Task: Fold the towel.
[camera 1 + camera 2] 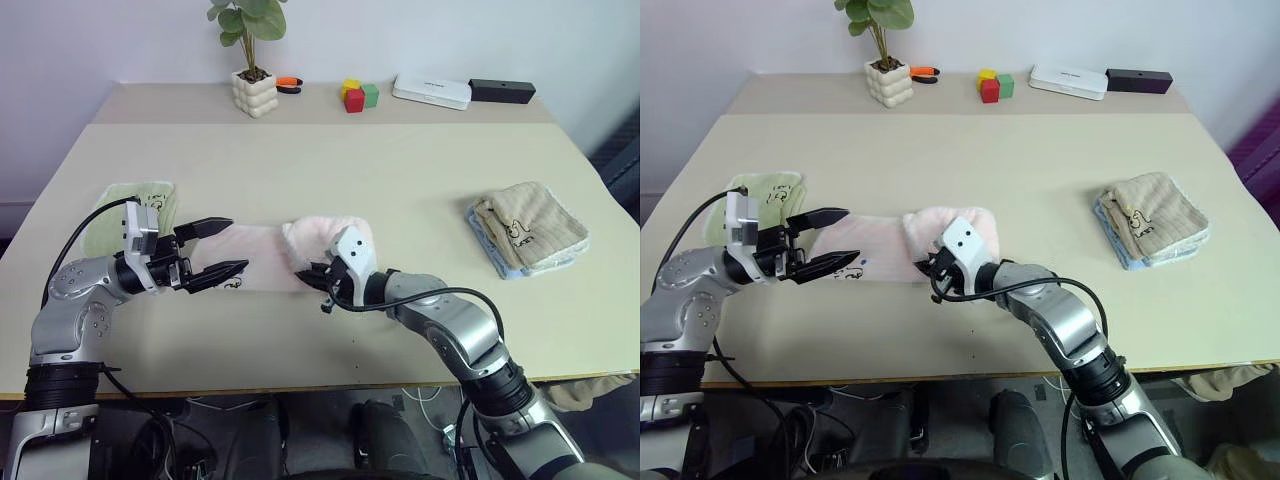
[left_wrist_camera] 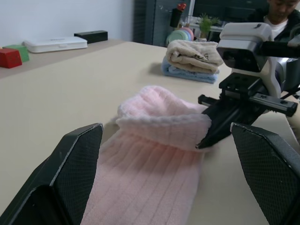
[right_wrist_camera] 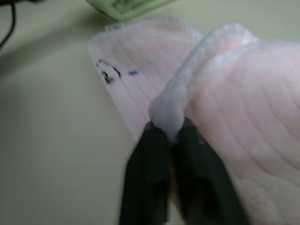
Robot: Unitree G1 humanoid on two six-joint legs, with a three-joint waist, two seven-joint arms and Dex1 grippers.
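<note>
- The right claw (image 1: 312, 274) pinched a folded-over corner of the towel (image 1: 300, 245) — in the right wrist view its two black fingers (image 3: 152, 178) sat close together with a bunched bit of white scalloped edge caught between them.
- The left claw (image 1: 222, 250) was spread wide, its fingers level and pointing along the flat end of the towel, hovering just over it without gripping.
- The towel lay on the counter (image 1: 400, 180) between the two claws: its left part flat, with the small dark print near the front edge, and its right end doubled over into a soft hump.
- A light green towel (image 1: 125, 205) lay just behind the left claw, near the pink towel's left end.
- A beige towel (image 1: 530, 225) sat folded on a pale blue cloth, well apart to the right.
- At the back of the counter stood a potted plant (image 1: 253, 90) and coloured blocks (image 1: 358, 96).
</note>
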